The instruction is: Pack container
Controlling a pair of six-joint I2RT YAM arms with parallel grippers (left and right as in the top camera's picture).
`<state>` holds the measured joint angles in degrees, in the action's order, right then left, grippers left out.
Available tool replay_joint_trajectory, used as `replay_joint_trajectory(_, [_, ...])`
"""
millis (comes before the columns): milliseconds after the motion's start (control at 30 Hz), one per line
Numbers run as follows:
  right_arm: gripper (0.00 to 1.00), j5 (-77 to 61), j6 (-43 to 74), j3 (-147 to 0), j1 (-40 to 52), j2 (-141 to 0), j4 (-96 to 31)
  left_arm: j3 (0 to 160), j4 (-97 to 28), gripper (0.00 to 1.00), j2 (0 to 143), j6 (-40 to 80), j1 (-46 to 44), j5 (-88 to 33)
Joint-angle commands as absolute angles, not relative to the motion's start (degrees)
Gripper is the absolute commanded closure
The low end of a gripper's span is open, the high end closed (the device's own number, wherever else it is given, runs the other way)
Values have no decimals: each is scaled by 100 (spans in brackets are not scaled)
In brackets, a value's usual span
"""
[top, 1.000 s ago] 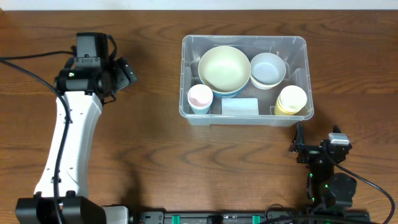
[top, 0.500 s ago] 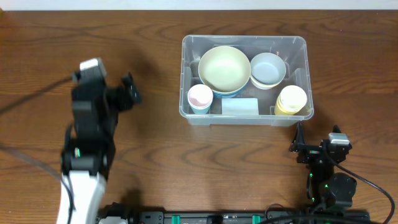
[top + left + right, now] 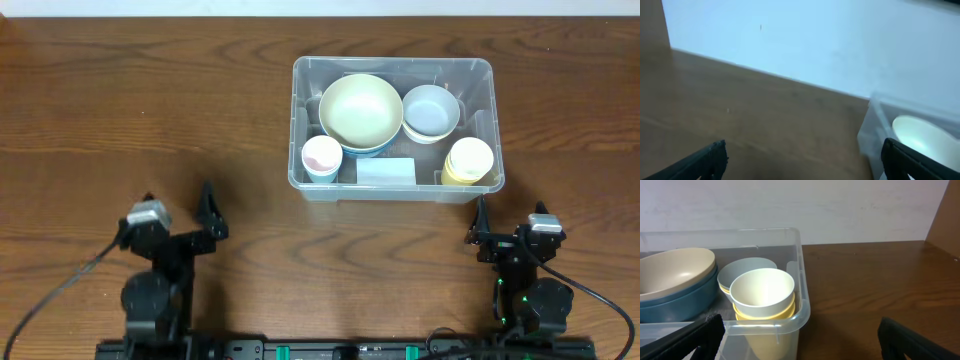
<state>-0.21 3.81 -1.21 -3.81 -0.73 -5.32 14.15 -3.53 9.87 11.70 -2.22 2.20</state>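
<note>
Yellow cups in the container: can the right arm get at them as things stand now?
Probably yes. The right gripper is open, just outside the near right corner of the container, where the yellow cups stand uncovered; nothing lies between.

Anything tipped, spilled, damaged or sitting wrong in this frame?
Nothing stands out. The container sits square on the table. Inside it, the cream bowl nests level in the blue bowl, and the pale blue bowl, the pink-lined cup and the stacked yellow cups all stand upright.
</note>
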Motion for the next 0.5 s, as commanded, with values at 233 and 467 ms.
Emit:
replay_joint_trajectory(233, [1,19,309,-91,-336,-32,-537,991,-130,2,8,1031,-226,209])
replay_joint_trajectory(467, [1,19,311,-89,-336,-32,-537,454,569,2,8,392,-222,113])
